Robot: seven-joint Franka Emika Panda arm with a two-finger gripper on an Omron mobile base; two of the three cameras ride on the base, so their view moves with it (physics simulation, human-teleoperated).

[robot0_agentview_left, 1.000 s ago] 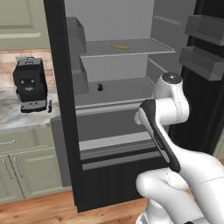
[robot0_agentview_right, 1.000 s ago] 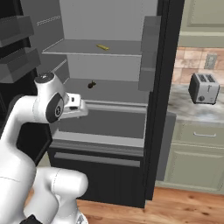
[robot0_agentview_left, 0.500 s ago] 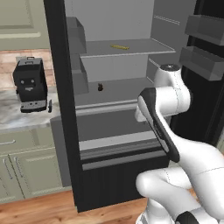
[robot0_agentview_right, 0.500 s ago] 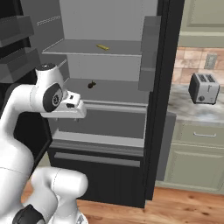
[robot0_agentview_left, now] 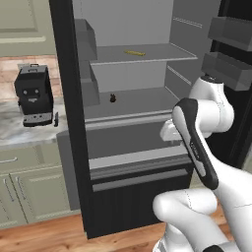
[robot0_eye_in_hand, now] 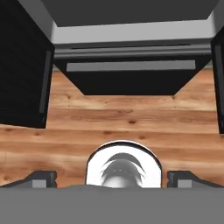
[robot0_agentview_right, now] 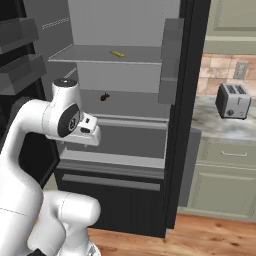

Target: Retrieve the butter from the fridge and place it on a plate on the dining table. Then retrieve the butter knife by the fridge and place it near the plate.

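The fridge stands with its doors open and its pale grey inside showing. The butter, a thin yellow stick, lies on the upper shelf. The butter knife, a slim dark utensil, lies on the counter left of the fridge, beside the coffee machine. My gripper hangs in front of the fridge's lower shelf, well below the butter, pointing down at the floor. Its fingertips stand wide apart with nothing between them. The plate and the dining table are out of view.
A tiny dark lump sits on the middle shelf. A black coffee machine stands on the left marble counter, a toaster on the right one. Door bins jut out on both sides. The bottom drawer is shut above the wooden floor.
My arm's upper joints have swung a little to the right. The gripper has stayed open, and the butter and knife have not moved.
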